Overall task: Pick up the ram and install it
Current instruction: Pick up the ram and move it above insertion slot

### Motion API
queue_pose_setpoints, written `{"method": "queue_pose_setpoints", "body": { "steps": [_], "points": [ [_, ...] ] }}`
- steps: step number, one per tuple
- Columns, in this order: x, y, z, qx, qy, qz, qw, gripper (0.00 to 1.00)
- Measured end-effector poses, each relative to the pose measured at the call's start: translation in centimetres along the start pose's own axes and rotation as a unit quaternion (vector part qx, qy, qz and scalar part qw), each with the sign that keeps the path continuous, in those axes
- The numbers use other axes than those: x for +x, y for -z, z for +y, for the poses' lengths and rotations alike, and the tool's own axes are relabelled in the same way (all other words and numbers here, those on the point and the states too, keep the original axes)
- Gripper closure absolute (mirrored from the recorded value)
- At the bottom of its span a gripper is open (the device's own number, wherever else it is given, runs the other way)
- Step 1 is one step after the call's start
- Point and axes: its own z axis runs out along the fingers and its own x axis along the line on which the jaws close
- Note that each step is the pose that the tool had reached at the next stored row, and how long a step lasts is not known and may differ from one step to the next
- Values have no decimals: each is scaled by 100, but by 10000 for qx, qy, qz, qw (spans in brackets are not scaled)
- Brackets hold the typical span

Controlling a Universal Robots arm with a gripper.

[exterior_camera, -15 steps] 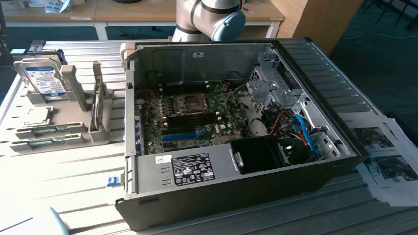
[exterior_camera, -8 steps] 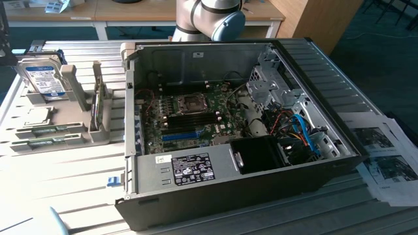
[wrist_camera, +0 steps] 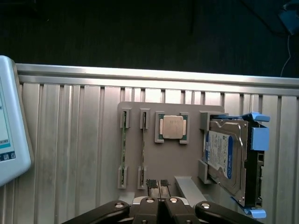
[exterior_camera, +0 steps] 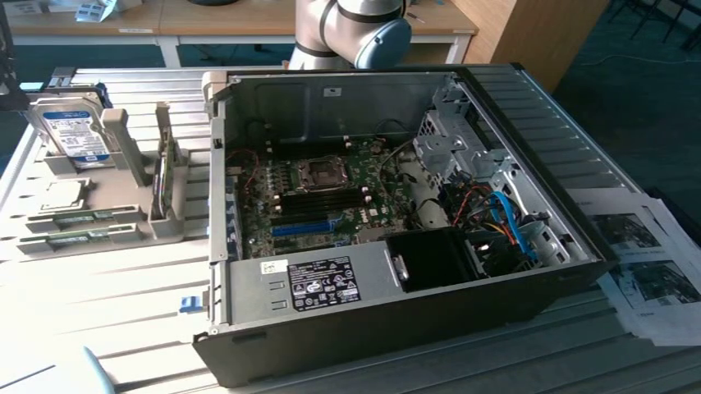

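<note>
Arm (exterior_camera: 350,33) is up behind the open PC case (exterior_camera: 438,320) in the exterior view, its grey joint with a blue cap above the case's rear wall. The wrist camera looks down on the grey holder plate (wrist_camera: 159,161) lying on the ribbed metal desk (wrist_camera: 70,154). Claw (wrist_camera: 158,184) is pressed together, pinching nothing, tips over the plate's edge.

The ram (wrist_camera: 143,149) sits on edge in its slot on the plate, untouched. One end is just beside the claw tips as the wrist sees it (height gap can't be judged). A second ram stick (wrist_camera: 124,149) stands parallel in the neighbouring slot, farther from the claw. A processor chip (wrist_camera: 172,127) lies flat on the ram's other side, then the hard drive (wrist_camera: 223,156) in its blue caddy. The plate is to the exterior view's left of the case, whose motherboard (exterior_camera: 328,201) is exposed.
</note>
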Motion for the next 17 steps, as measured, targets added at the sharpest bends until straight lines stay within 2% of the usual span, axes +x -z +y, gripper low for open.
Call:
{"method": "queue_pose_setpoints", "body": {
  "steps": [17],
  "points": [
    [2, -62, 0, 0, 10, 0, 10000, 90]
  ]
}}
